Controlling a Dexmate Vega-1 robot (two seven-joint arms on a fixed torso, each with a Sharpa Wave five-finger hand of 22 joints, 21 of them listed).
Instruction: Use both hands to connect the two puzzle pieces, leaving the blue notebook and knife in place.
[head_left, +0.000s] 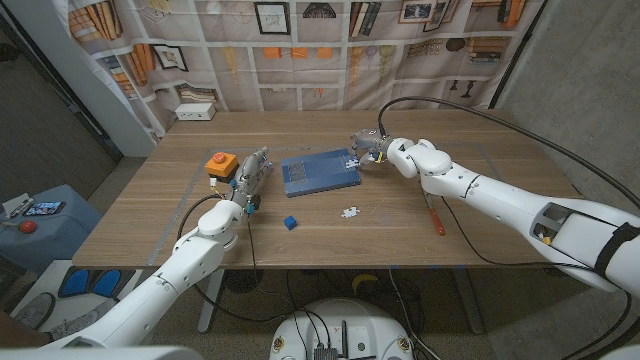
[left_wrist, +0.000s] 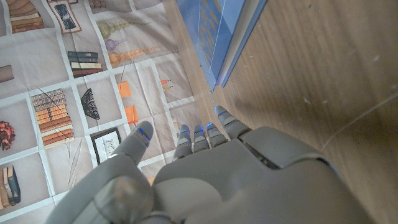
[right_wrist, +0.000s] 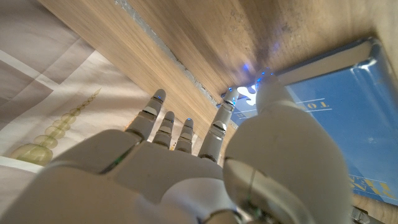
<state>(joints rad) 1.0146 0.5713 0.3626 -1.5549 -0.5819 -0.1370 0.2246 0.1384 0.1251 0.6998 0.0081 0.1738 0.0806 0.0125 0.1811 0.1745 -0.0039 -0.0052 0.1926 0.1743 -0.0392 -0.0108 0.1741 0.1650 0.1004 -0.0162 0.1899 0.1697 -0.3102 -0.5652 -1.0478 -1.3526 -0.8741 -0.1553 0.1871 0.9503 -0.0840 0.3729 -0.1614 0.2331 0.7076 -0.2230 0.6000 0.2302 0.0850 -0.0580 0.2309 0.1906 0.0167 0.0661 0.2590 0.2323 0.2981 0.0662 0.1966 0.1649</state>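
At centre frame the right hand (head_left: 372, 146) is beside a white puzzle piece (right_wrist: 247, 95) on the flat blue notebook (head_left: 320, 172), while the left hand (head_left: 253, 170) waits with fingers spread.

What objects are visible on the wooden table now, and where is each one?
Flat blue notebook: one, blue, table centre.
White puzzle piece: one, white, in front of the notebook.
Blue-and-white puzzle piece: one, on the notebook's far right corner, at the right robot hand's fingertips.
Small blue cube: one, blue, near front centre.
Orange-handled knife: one, right side.
Orange button box: one, left side.
White box: one, far left corner.
Left robot hand: grey, left of the notebook, holding nothing.
Right robot hand: grey, at the notebook's far right corner.
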